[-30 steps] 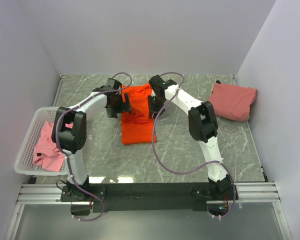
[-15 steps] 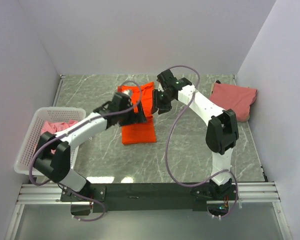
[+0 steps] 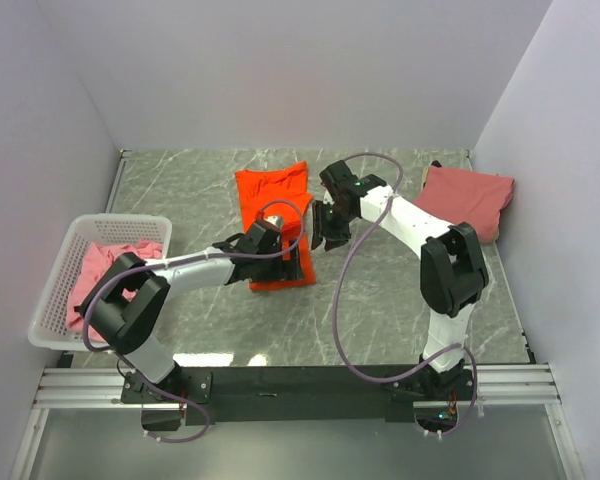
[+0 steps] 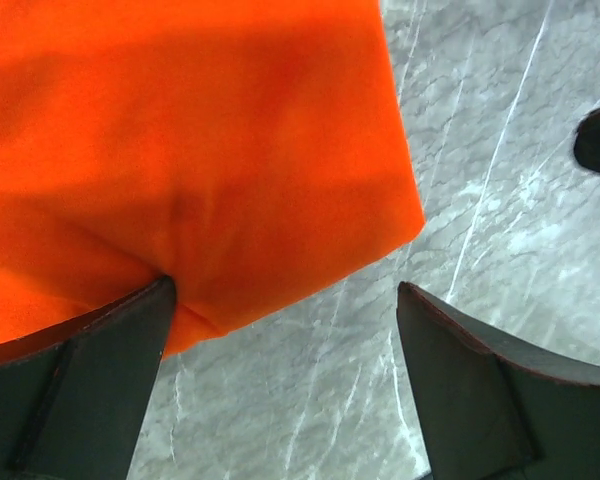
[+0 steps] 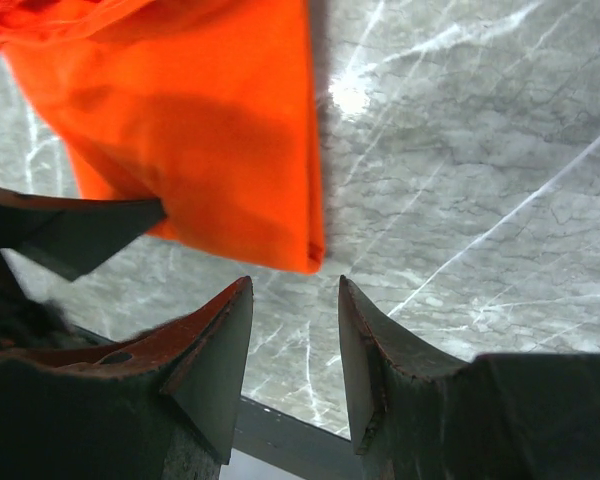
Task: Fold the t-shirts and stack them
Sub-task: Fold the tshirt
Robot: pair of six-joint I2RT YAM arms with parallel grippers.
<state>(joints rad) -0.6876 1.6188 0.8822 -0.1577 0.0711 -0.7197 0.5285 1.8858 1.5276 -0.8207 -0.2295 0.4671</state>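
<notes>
Clearly the orange t-shirt (image 3: 273,205) lies mid-table, folded, its long axis running near to far. The left gripper (image 3: 294,264), jaws wide and empty, straddles its near right corner. The right gripper (image 3: 331,228), half parted and empty, hovers just right of it.

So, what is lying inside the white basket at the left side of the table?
A crumpled pink t-shirt lies in the white basket. The left arm hides the basket's near right corner, and the shirt covers most of the floor, so anything beneath it cannot be seen.
</notes>
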